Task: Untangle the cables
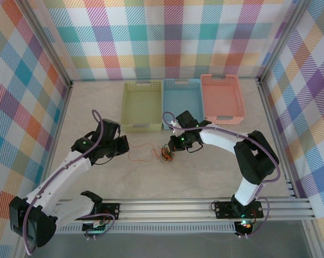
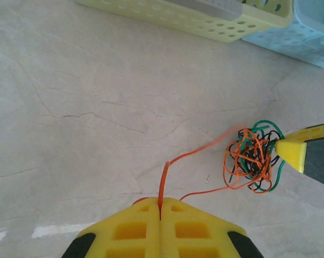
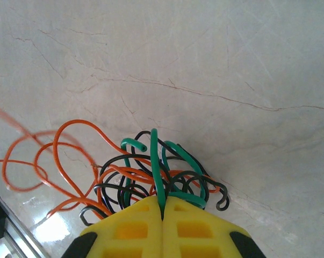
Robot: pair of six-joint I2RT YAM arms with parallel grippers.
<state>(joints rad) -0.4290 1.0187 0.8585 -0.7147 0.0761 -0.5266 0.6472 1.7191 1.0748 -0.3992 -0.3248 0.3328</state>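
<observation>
1. The left gripper (image 2: 160, 220) has its jaws pressed together, pinching the end of an orange wire (image 2: 165, 180) between the tips.
2. From there the wire runs in a loose curve over the table (image 2: 70, 107) to the tangle (image 2: 252, 158). It has slack and is not taut.
3. The tangle is a small ball of orange, green and dark cables. It sits between the grippers, right at the right one and well apart from the left. I cannot tell whether it rests on the table or hangs just off it.
4. The right gripper (image 3: 163, 208) is closed too, clamped on a green wire (image 3: 155, 161) that loops out of the ball. Dark and orange loops crowd against its tips.
5. The step in hand looks like drawing out one strand, with one grip anchoring the ball and the other holding a free end.
6. Next, the grippers need to move apart: the left goes slowly outward to take up the slack while the right holds firm. If the orange wire tightens the knot instead of sliding, it will need easing off and a fresh grip.
7. Farthest off, the yellow (image 1: 142, 105), blue (image 1: 183, 102) and pink (image 1: 222, 99) baskets stand in a row. They are probably meant for the freed wires.
</observation>
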